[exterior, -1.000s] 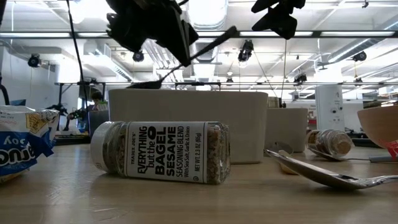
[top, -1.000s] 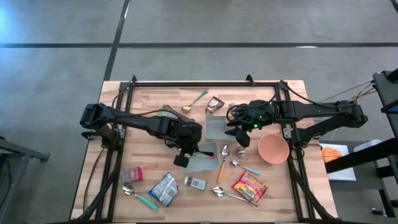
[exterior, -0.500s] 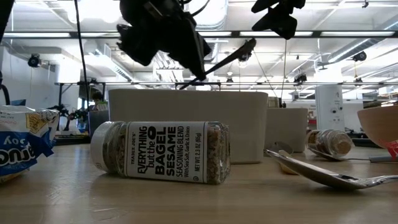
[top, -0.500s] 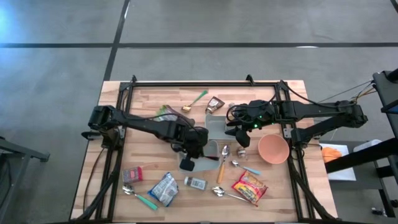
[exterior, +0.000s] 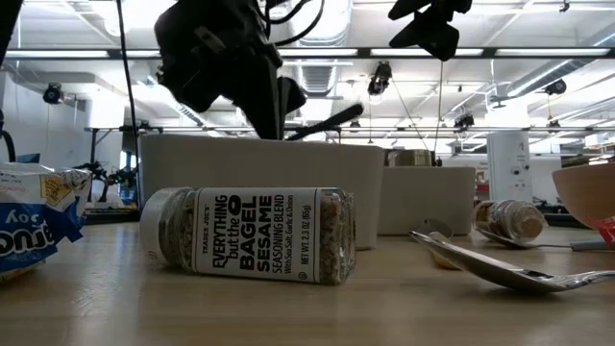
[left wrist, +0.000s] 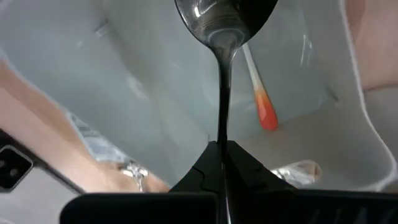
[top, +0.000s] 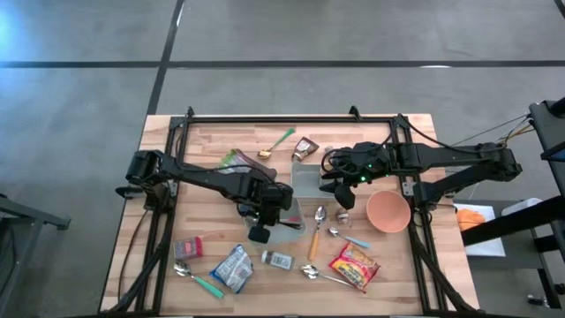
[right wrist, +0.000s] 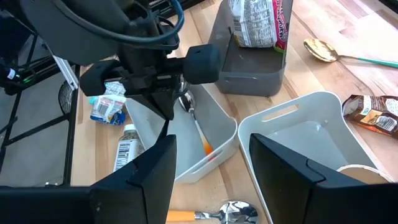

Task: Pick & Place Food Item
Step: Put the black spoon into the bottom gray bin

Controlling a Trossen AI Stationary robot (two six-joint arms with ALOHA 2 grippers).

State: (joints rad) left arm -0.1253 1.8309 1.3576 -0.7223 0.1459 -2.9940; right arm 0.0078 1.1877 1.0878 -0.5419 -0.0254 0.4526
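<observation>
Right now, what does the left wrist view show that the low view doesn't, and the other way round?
Left wrist only: the white bin's inside, with an orange-tipped utensil lying in it. Low only: the seasoning jar on its side, a blue bag, a spoon on the table. Both: the left gripper shut on a black-handled spoon over the bin.

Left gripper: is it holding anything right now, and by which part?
Yes. The left gripper is shut on a dark spoon, pinching the handle near its middle, bowl pointing down into the white bin. The right gripper is open and holds nothing.
</observation>
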